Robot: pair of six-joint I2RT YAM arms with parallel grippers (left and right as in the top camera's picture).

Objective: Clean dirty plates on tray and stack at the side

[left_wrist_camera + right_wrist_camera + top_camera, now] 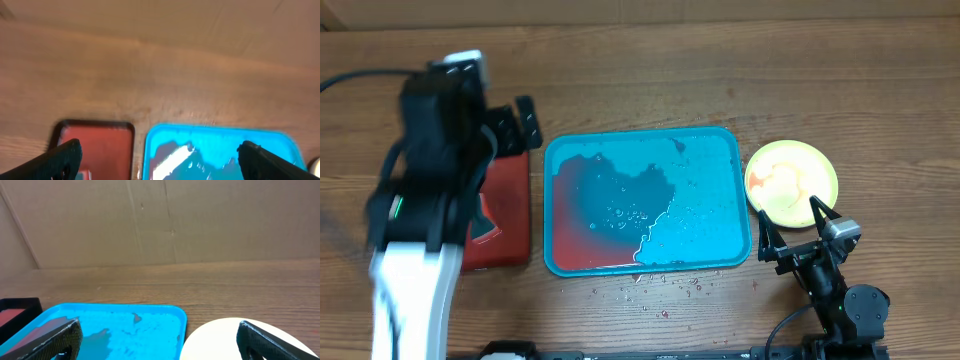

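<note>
A: What is the surface like?

B: A brown wooden table (720,60) fills the overhead view, its grain running left to right.

A: What lies on it?

B: A dark red tray (510,215) with a black rim sits flat at the left. Its left part is hidden.

A: Anything loose?

B: Small droplets (665,287), some reddish, speckle the wood towards the near edge, about midway along.

A: And behind?

B: A plain cardboard wall (150,220) stands upright at the table's far edge, with creases down it.
</note>
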